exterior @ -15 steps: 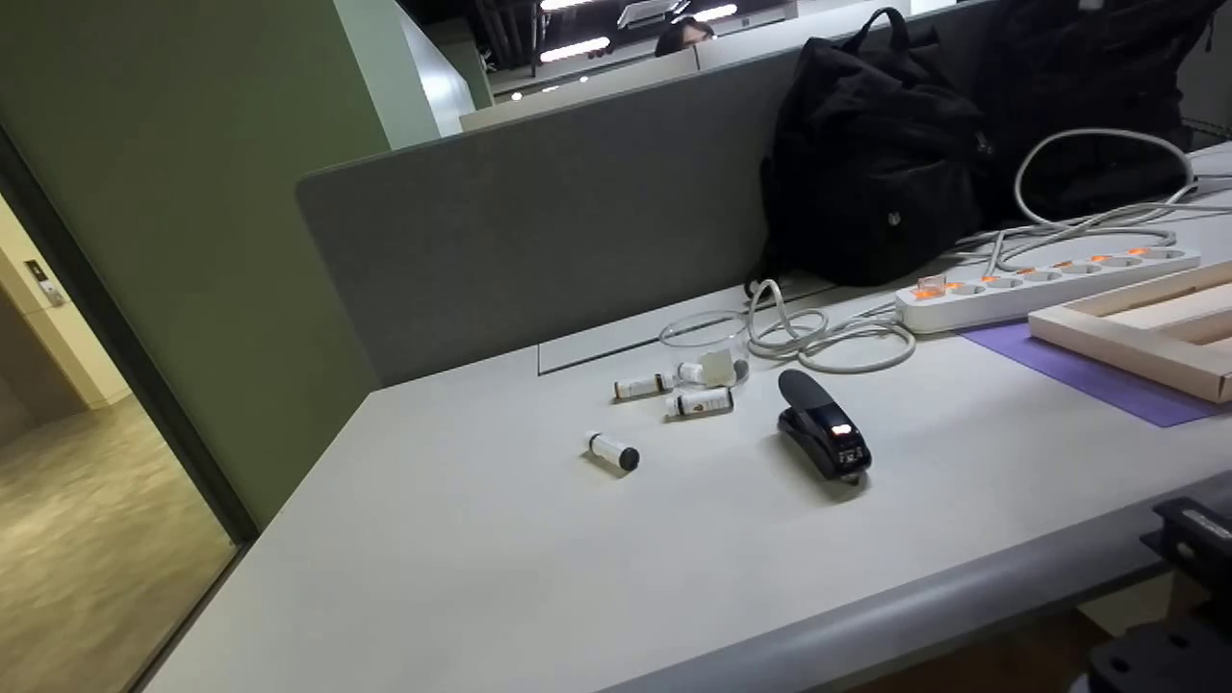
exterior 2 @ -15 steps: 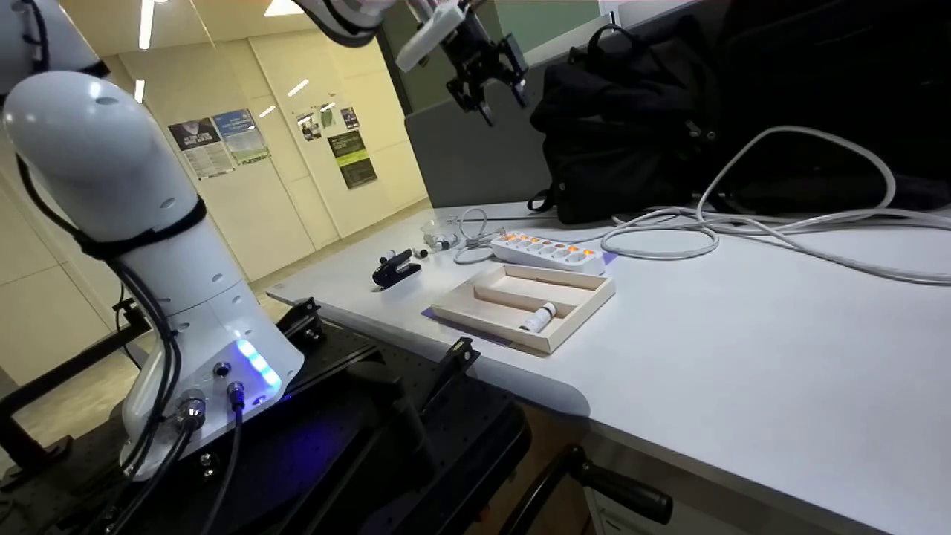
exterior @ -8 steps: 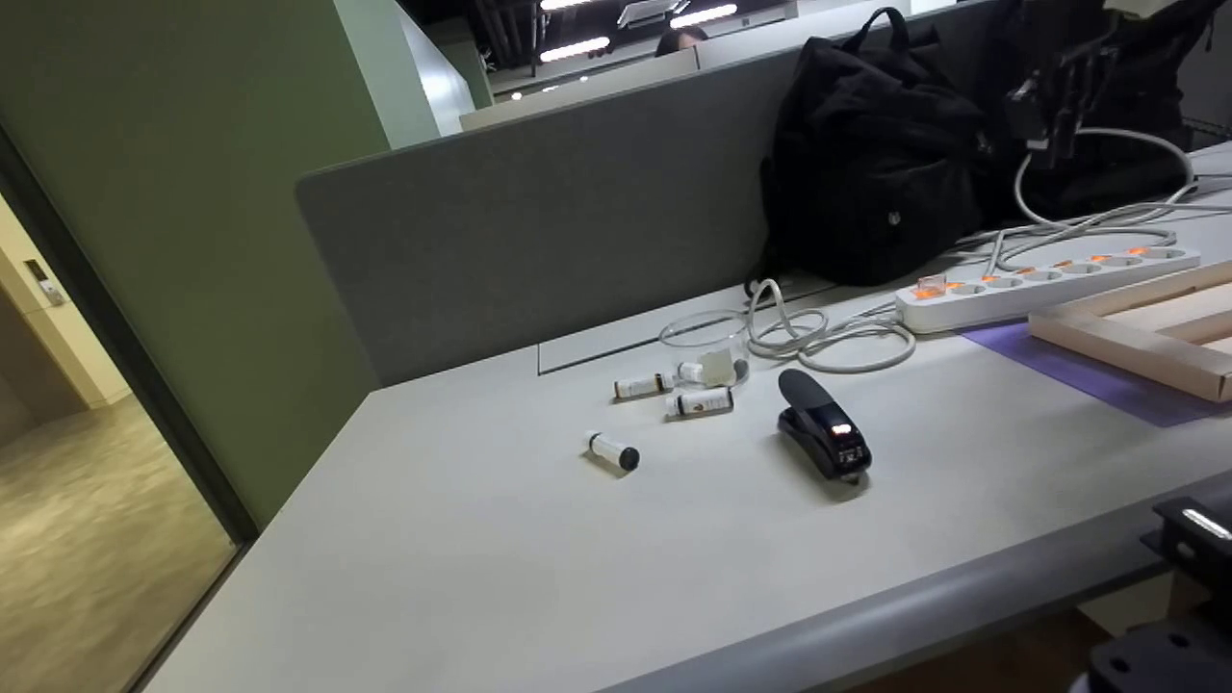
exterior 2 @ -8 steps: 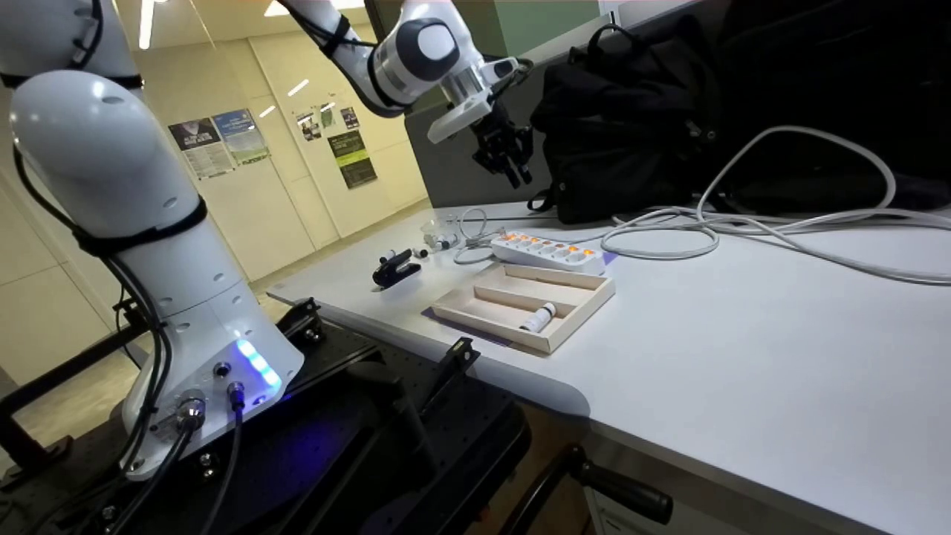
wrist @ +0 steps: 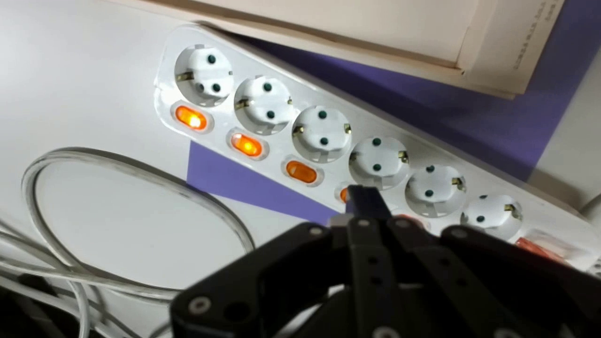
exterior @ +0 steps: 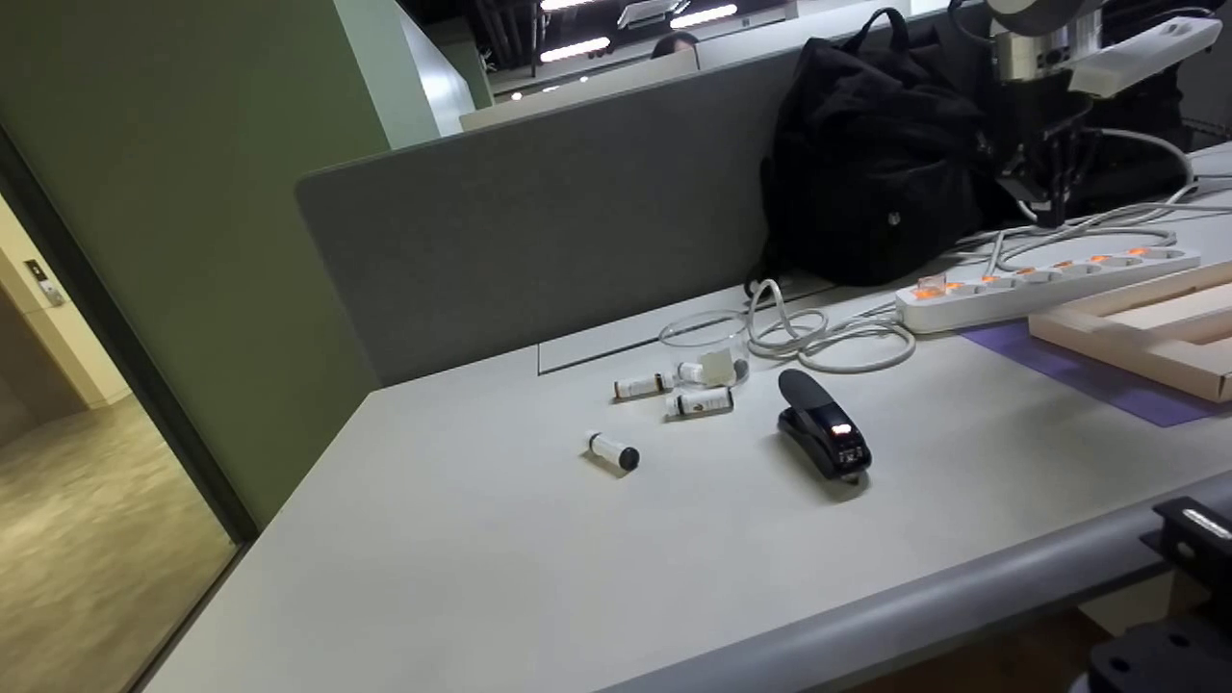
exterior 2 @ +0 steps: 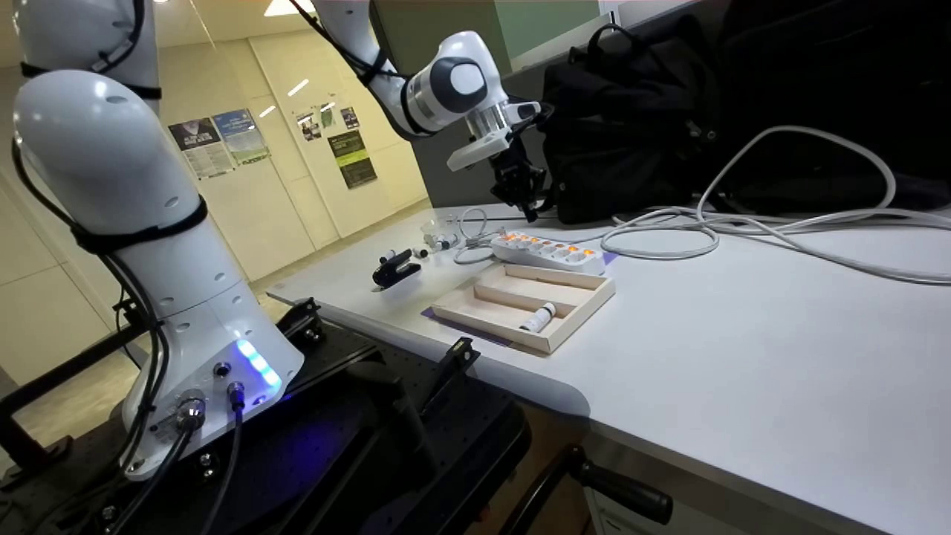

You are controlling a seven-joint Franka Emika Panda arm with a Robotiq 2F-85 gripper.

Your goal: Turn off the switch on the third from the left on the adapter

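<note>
The adapter (wrist: 335,174), a long white power strip, lies on the table and shows in both exterior views. Orange switches line its edge beside round sockets. Counted from the left in the wrist view, the first switch (wrist: 191,118) and second switch (wrist: 247,144) glow brightly, while the third switch (wrist: 301,172) looks duller. My gripper (wrist: 368,199) is shut with nothing between its fingertips. Its tips partly cover the fourth switch (wrist: 344,195) and largely hide the fifth. In an exterior view, the gripper (exterior 2: 530,217) hangs above the adapter (exterior 2: 546,256), pointing down, apart from it.
A wooden tray (exterior 2: 576,327) holding a white bottle (exterior 2: 539,317) lies beside the adapter, over a purple sheet (wrist: 249,176). White cables (wrist: 141,164) loop near it. A black backpack (exterior 2: 617,141) stands behind. A black stapler-like object (exterior: 823,423) and small bottles (exterior: 700,402) lie farther along.
My gripper has come down from high above the table to just over the adapter. Its fingers, spread apart a second ago, have closed together. The adapter has not moved.
</note>
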